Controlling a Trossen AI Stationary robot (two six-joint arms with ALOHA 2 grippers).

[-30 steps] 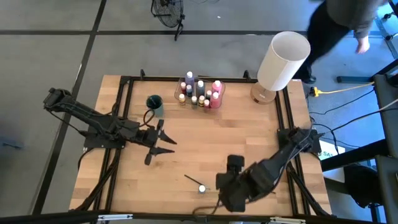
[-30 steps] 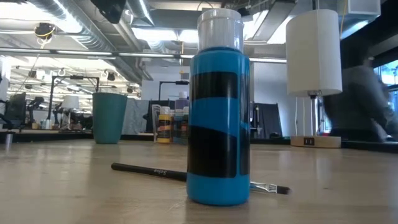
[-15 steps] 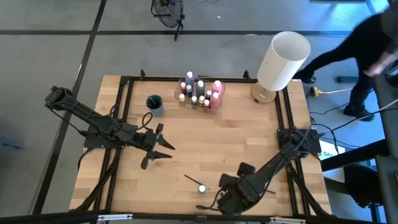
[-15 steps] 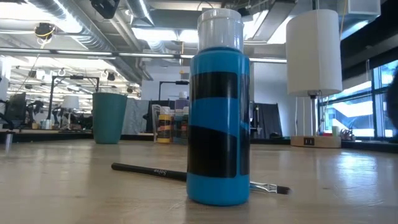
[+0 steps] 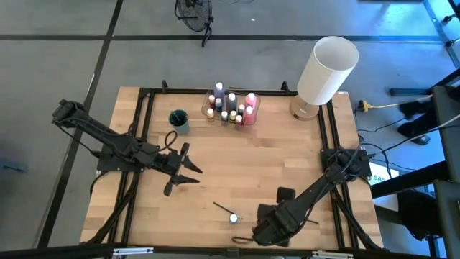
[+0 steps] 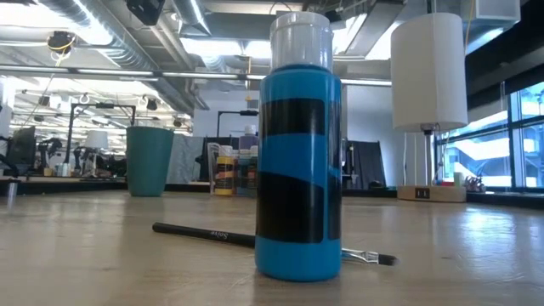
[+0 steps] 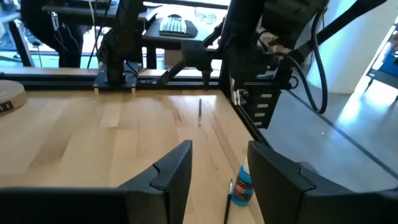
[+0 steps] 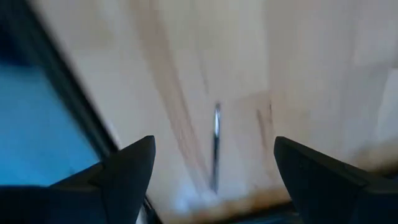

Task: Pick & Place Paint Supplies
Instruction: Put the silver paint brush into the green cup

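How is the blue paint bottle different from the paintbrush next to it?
The blue paint bottle stands upright, while the paintbrush lies flat on the table. The bottle is fat and round; the brush is thin and long. The bottle is bright blue with black bands and a pale cap; the brush has a dark handle with a small tip poking out past the bottle. Both sit together near the table's front edge, and neither gripper holds them.

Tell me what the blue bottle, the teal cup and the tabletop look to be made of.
Blue bottle: likely plastic, glossy, with a pale ribbed cap.
Teal cup: probably plastic, smooth and opaque; hard to confirm.
Tabletop: light wood, with visible plank seams and grain.
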